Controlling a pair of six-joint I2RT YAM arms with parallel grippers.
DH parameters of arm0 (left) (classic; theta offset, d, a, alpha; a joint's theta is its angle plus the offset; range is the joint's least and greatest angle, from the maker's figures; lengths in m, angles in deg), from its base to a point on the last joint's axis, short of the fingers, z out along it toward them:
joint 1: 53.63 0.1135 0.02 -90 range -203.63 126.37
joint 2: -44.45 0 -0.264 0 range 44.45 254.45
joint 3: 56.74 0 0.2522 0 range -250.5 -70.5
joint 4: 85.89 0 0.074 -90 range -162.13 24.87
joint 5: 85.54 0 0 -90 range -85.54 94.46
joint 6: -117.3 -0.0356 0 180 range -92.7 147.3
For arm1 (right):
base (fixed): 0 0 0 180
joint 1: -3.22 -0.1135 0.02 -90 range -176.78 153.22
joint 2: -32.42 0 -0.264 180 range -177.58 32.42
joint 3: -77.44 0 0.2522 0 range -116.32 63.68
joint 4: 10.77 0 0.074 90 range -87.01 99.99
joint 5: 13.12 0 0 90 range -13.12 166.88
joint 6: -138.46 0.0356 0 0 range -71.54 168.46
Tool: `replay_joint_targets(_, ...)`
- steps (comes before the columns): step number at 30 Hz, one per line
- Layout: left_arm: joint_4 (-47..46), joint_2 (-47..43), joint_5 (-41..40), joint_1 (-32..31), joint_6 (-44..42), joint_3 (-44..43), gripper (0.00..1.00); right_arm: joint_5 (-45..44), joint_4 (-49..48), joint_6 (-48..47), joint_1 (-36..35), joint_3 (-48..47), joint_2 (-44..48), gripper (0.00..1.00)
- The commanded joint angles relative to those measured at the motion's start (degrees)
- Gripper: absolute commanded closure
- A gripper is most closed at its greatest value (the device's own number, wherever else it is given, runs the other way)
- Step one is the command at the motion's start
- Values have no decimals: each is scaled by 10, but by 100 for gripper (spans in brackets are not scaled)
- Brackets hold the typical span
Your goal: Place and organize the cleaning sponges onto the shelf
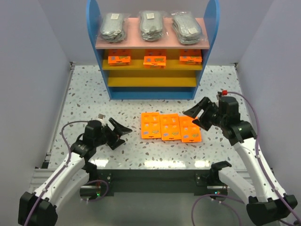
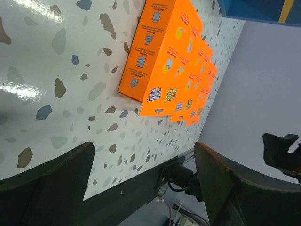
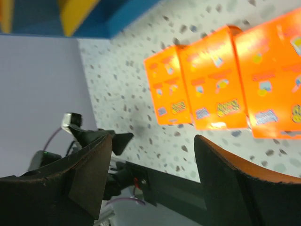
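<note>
**Shelf (image 1: 94, 28).** Rigid open rack with blue side panels rounded at the top and flat boards between them. It stands at the far side of the glossy, speckled table (image 1: 84, 94).

- The pink top board (image 1: 134, 44) carries three clear, crinkled plastic bags (image 1: 152, 24) side by side. Each is packed with dark grey round pads.
- The upper yellow board (image 1: 134, 67) carries three shelved packets (image 1: 154, 60). They are thick and bright orange, spaced apart in a row.

**Loose packets (image 1: 170, 127).** Three more orange packets lie flat on the table in front of the shelf, between the two arms, with their long edges touching. They are thick rectangular boxes with smooth faces and small printed pictures.

**Left gripper (image 1: 124, 134).** It is left of the row and apart from it. Its fingers are spread wide and nothing is held.

**Right gripper (image 1: 189, 119).** It is well above the right-hand end of the row. Its fingers are parted and nothing is held. No fingertip touches the end packet.

**View differences.**

- Only the overhead view shows what is on the shelf.
- The left wrist view looks along the row past its dark, matte fingers (image 2: 47, 183). It shows the nearest packet's broad side face and lines of small print.
- The right wrist view shows all three printed faces beyond its own fingers (image 3: 244, 188). The other gripper is in the background, and only the shelf's lowest part is visible.
</note>
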Motion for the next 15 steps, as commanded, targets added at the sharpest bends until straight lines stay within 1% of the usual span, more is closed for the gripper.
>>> replay_joint_targets(1,-144,42,3,-31,60,25,8,33,20,-26,-2,45,32,26)
replay_joint_targets(2,-158,56,-7,-45,66,28,8,35,21,-27,-3,55,34,26)
replay_joint_targets(3,-184,89,-29,-76,72,27,8,37,22,-30,-3,68,35,26)
replay_joint_targets(4,-210,106,-38,-91,83,26,8,37,22,-32,-3,74,34,26)
replay_joint_targets(5,-223,124,-48,-119,90,25,8,38,21,-34,-3,79,33,26)
replay_joint_targets(6,-252,157,-69,-132,96,24,8,38,21,-36,-3,83,31,26)
replay_joint_targets(8,-278,184,-91,-160,117,25,8,37,18,-38,-3,87,30,26)
replay_joint_targets(9,-314,206,-111,-167,125,28,8,36,14,-37,-3,90,28,26)
replay_joint_targets(11,-343,228,-130,-184,144,31,9,40,9,-33,-3,96,27,26)
replay_joint_targets(12,-362,255,-137,-188,150,27,9,40,7,-31,-3,99,27,26)
replay_joint_targets(15,-382,308,-151,-199,152,8,10,40,8,-32,-4,104,28,26)
